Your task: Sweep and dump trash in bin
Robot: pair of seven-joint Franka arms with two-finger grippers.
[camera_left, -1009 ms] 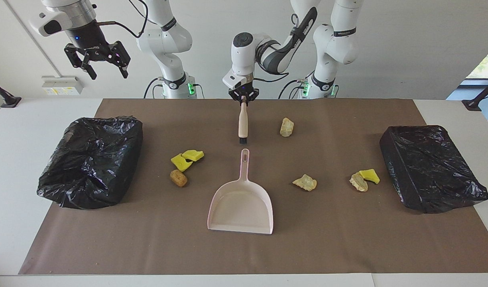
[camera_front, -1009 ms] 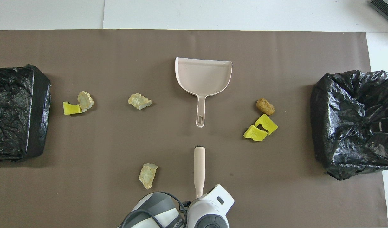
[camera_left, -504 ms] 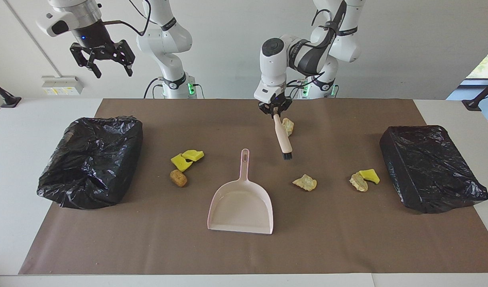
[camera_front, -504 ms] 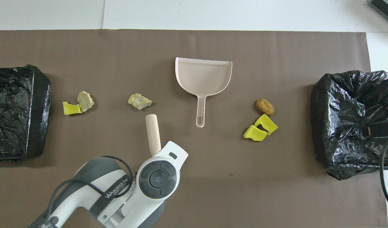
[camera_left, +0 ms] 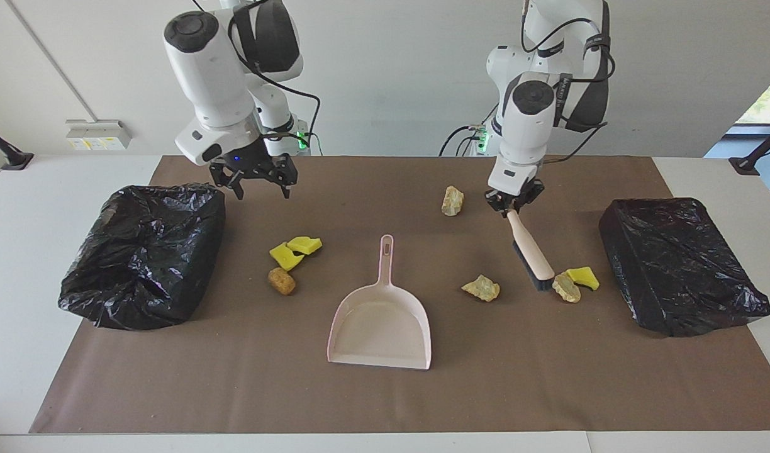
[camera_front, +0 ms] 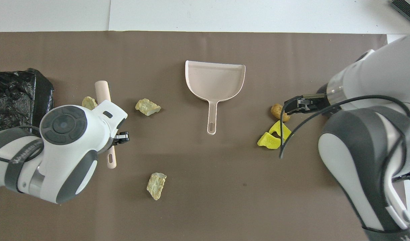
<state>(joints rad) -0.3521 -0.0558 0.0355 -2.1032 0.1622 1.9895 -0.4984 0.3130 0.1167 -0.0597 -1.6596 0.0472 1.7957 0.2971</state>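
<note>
Left gripper [camera_left: 514,202], fingers clenched on brush [camera_left: 531,250], swung across tabletop [camera_left: 548,390] to trash [camera_left: 566,288] beside bin [camera_left: 677,264]; sweeping likely next. Right gripper [camera_left: 257,182], fingers released, lowered.

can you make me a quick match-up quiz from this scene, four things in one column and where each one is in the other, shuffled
Things:
1. brush
2. dustpan
3. brown nugget
4. right gripper

Places or states:
A. lying at mid-table, handle toward the robots
B. open, in the air beside the bin bag
C. beside two yellow wedges
D. held by the left gripper, bristles next to a tan chunk

Pairs: 1-D, 2-A, 3-C, 4-B
</note>
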